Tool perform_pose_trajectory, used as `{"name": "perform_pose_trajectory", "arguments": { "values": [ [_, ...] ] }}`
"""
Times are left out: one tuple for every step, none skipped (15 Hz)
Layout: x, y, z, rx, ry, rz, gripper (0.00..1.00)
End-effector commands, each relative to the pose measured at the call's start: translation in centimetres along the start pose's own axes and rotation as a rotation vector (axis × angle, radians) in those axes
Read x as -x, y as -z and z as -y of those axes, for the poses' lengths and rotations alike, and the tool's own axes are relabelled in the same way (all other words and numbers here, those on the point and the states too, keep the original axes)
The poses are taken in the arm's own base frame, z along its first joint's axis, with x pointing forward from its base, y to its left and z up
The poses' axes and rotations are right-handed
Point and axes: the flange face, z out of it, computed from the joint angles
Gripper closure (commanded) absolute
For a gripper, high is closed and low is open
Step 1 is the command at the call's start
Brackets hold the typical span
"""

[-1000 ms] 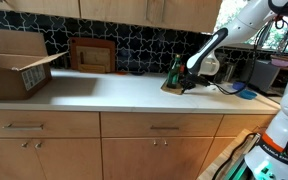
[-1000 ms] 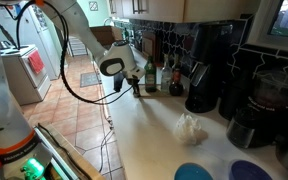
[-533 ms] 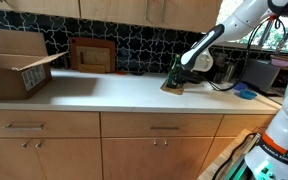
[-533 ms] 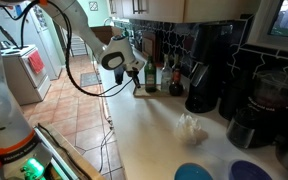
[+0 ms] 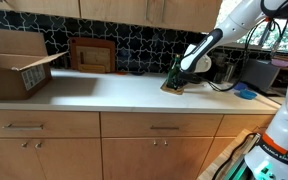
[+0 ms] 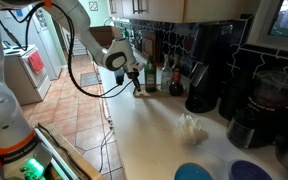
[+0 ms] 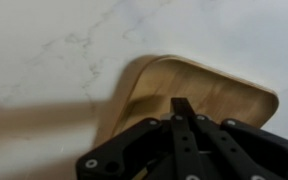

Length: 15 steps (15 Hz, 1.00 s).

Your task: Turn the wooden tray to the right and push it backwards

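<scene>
Evidently the jaws of the gripper (image 7: 181,106) are closed together with nothing held between them. The wooden tray (image 7: 216,88) lies flat on the pale counter (image 7: 44,55), directly below and just ahead of the jaws; whether it is touched cannot be told. It is judged light, stiff and easily slid on the smooth stone, so a corner of the low rim is best pressed, not clamped.

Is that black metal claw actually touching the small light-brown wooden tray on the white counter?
Cannot tell. In the wrist view the black gripper overlaps the small light-brown wooden tray, hiding any contact or gap; the exterior views are too small.
</scene>
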Motion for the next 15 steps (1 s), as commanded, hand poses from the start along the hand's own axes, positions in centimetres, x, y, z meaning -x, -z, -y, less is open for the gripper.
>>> {"name": "perform_pose_trajectory", "arguments": {
  "values": [
    [0.6,-1.1,0.2,0.058,0.007,0.030,0.98],
    [1.1,-0.9,0.6,0.038,0.017,0.059,0.97],
    [0.6,-0.9,0.0,0.032,0.009,0.021,0.97],
    [0.7,-0.9,0.2,0.032,0.013,0.027,0.97],
    [0.8,-0.9,0.4,0.032,0.016,0.031,0.97],
    [0.8,-0.9,0.5,0.031,0.018,0.033,0.97],
    [0.9,-0.9,0.6,0.032,0.018,0.034,0.97],
    [0.8,-0.9,0.5,0.032,0.019,0.034,0.97],
    [0.8,-0.9,0.6,0.032,0.019,0.035,0.97],
    [0.8,-0.9,0.6,0.032,0.019,0.035,0.97],
    [0.8,-0.9,0.6,0.032,0.019,0.035,0.97],
    [0.9,-1.2,1.1,0.013,0.021,0.043,0.98],
    [0.9,-1.4,1.6,0.002,0.027,0.049,0.98],
    [1.1,-1.5,2.3,-0.014,0.029,0.061,0.98],
    [1.1,-1.6,2.9,-0.026,0.032,0.066,0.98]
  ]
}}
